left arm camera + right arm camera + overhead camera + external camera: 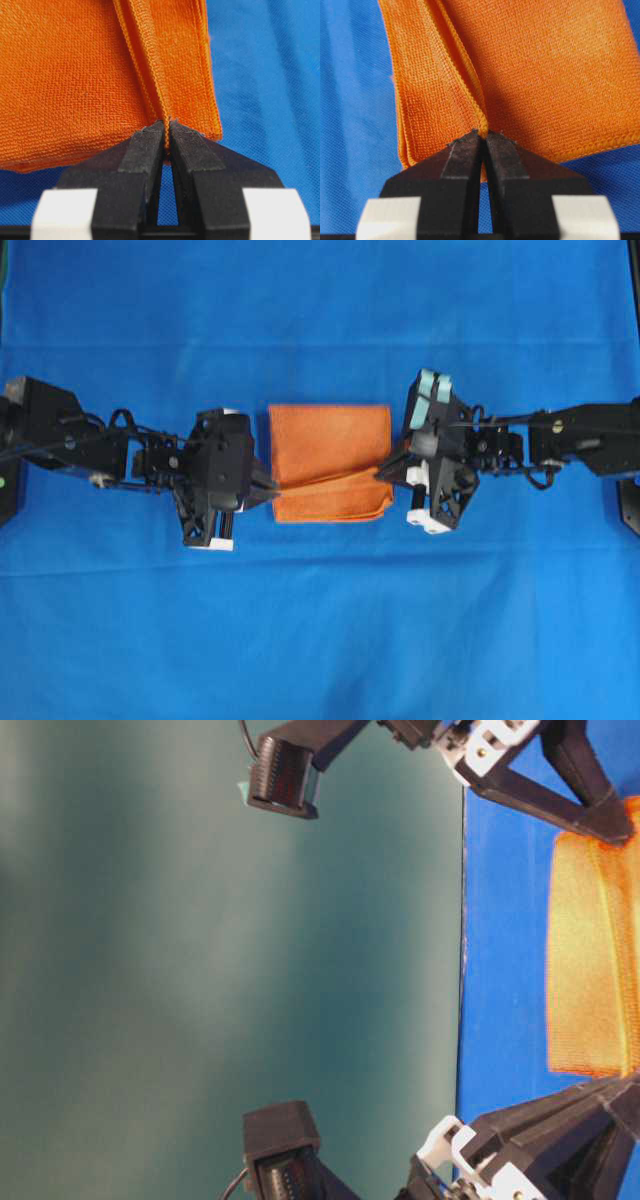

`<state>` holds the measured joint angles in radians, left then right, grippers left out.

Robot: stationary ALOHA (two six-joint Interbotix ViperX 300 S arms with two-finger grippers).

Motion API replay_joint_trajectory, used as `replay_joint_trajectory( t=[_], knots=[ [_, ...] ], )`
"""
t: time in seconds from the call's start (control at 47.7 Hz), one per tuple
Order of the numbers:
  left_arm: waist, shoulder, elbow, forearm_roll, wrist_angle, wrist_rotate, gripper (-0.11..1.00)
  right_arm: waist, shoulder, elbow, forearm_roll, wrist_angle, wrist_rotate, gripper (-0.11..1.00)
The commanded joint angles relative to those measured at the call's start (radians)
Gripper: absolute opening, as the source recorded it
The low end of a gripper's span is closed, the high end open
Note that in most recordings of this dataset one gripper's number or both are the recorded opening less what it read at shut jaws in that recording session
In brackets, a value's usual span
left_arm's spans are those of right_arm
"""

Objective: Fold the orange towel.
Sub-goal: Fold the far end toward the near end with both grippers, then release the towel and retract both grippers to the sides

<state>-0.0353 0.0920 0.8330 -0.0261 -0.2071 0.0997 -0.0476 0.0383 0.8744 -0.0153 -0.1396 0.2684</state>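
The orange towel [330,455] lies in layers on the blue cloth at the table's middle, with a raised ridge running across it between the two grippers. My left gripper [272,488] is shut on the towel's left edge; in the left wrist view the hem is pinched between the black fingertips [150,137] of that gripper [166,125], and the towel [70,80] spreads away above them. My right gripper [386,472] is shut on the opposite edge; the right wrist view shows this gripper [483,134] clamping the hem of the towel [545,65]. The table-level view shows the towel [590,960] stretched between both.
A blue cloth [320,640] covers the whole table around the towel. Both black arms reach in from the left and right sides. In the table-level view a plain teal wall [200,960] fills the left.
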Motion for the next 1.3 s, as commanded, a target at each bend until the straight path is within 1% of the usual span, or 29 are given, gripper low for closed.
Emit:
replay_joint_trajectory(
  t=[0.0,0.105,0.147,0.168,0.189,0.23,0.314,0.335,0.377,0.419,0.461,0.524,0.629,0.733,0.838,0.901,1.089,1.173,1.278],
  knots=[
    [-0.008,-0.011,-0.008,0.0,-0.021,-0.002,0.02,0.009,-0.011,-0.012,0.006,-0.012,-0.002,0.02],
    [-0.011,-0.012,-0.006,0.0,-0.034,-0.002,0.03,0.012,-0.011,-0.012,0.006,-0.021,0.0,0.03],
    [-0.012,-0.012,-0.009,0.0,-0.035,-0.002,0.06,0.012,-0.011,-0.014,0.008,-0.02,0.0,0.04],
    [-0.015,-0.012,-0.009,0.0,-0.035,-0.002,0.09,0.014,-0.011,-0.017,0.009,-0.02,0.0,0.07],
    [-0.017,-0.012,-0.011,0.0,-0.035,-0.002,0.14,0.014,-0.011,-0.017,0.009,-0.018,0.0,0.12],
    [-0.02,-0.014,-0.012,0.002,-0.034,0.0,0.24,0.015,-0.011,-0.02,0.009,-0.018,0.0,0.25],
    [-0.025,-0.026,-0.009,0.0,-0.023,0.0,0.47,0.026,-0.02,-0.025,0.009,-0.008,-0.002,0.51],
    [-0.025,-0.034,-0.009,0.0,-0.018,0.0,0.54,0.028,-0.025,-0.026,0.009,-0.003,-0.002,0.57],
    [-0.028,-0.055,-0.005,0.0,-0.002,0.002,0.62,0.032,-0.038,-0.026,0.009,0.006,-0.002,0.63],
    [-0.029,-0.077,-0.003,0.002,0.02,0.002,0.69,0.034,-0.057,-0.026,0.009,0.018,-0.002,0.62],
    [-0.031,-0.101,-0.002,0.0,0.046,0.002,0.69,0.037,-0.08,-0.025,0.008,0.032,-0.002,0.59],
    [-0.032,-0.147,0.002,0.0,0.091,0.002,0.66,0.04,-0.13,-0.025,0.006,0.058,-0.008,0.56],
    [-0.032,-0.244,0.014,0.0,0.17,0.002,0.65,0.04,-0.216,-0.02,0.0,0.095,-0.017,0.57],
    [-0.032,-0.36,0.04,0.0,0.218,0.003,0.65,0.041,-0.316,-0.008,-0.034,0.133,-0.017,0.57],
    [-0.032,-0.476,0.081,0.0,0.222,0.005,0.65,0.04,-0.419,0.014,-0.074,0.147,-0.017,0.57],
    [-0.031,-0.569,0.115,0.0,0.222,0.006,0.65,0.037,-0.474,0.034,-0.092,0.147,-0.017,0.57],
    [-0.015,-0.815,0.216,0.0,0.224,0.005,0.64,0.011,-0.657,0.115,-0.11,0.14,-0.017,0.57],
    [-0.011,-0.931,0.258,0.0,0.232,0.005,0.64,0.005,-0.738,0.149,-0.124,0.143,-0.017,0.57],
    [-0.003,-1.043,0.296,0.002,0.258,0.006,0.64,-0.008,-0.857,0.212,-0.146,0.141,-0.017,0.57]
  ],
)
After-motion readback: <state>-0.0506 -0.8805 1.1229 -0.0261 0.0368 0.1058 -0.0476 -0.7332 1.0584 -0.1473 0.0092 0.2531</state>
